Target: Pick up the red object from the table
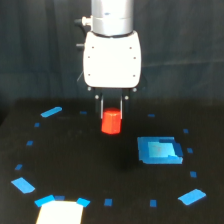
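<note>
In the exterior view, the arm comes down from the top centre, its white housing [111,59] sitting above the gripper [111,111]. The two dark fingers [102,107] point straight down, and the red object [111,122] sits between them, its upper part flanked by a finger on each side. The fingers appear clamped against the red object, though the picture is too soft to show the contact lines clearly. Whether the red object rests on the surface [75,160] or hangs just above it cannot be told from this angle; a faint dark patch lies on the surface below it.

Below the gripper and toward the exterior view's right lies the blue square patch [159,150], flat on the surface and apart from the red object. Well below the gripper, toward the exterior view's left at the bottom edge, is the white patch [60,212], with blue tape pieces at its upper corners. Small blue tape marks [51,111] are scattered in a loose ring around the gripper: one elongated strip to its left at about finger height, larger pieces [192,196] low on the right and low on the left [23,185], and tiny squares between them.
</note>
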